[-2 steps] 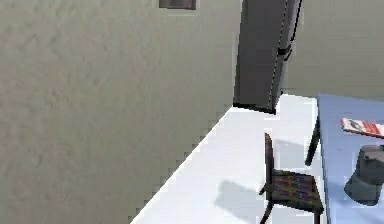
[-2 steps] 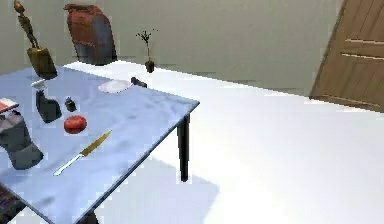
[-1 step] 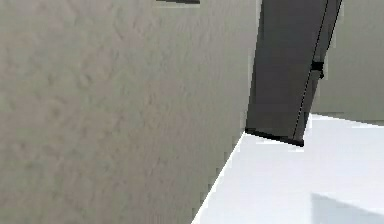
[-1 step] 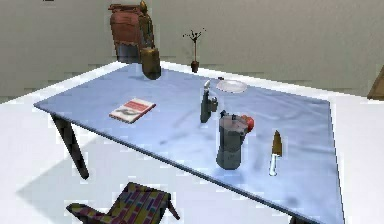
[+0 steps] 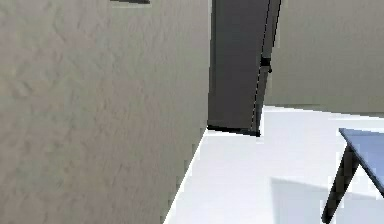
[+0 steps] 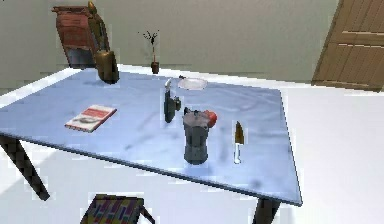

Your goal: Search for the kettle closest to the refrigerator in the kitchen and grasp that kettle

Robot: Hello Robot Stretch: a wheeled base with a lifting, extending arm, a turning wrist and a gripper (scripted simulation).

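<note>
Surveying a blue table [image 6: 140, 140] through the arm side view, I am taking the dark grey vessel with a grey top [image 6: 200, 135], standing close to the table's near edge and somewhat right of its middle, as a possible kettle, though its shape is not settling the matter. It is standing upright, so its long axis is running vertically; which way any spout or handle is pointing I cannot tell. A knife [image 6: 238, 142] is lying just beside it on the right, its length running near to far. A slim dark bottle [image 6: 168, 100] is standing just beyond it to the left, with a pale bowl [image 6: 193, 85] farther off and a book [image 6: 90, 118] well apart on the left. I am judging three hazards. Whether this is the kettle closest to the refrigerator is unconfirmed, so the wrong vessel could be grasped. A sideways approach could sweep the knife off the edge or topple the bottle. The beige wall [image 5: 90, 110] is looming close on the forward view's left, so a careless turn could scrape the base against it. The end effector's state I cannot tell.
</note>
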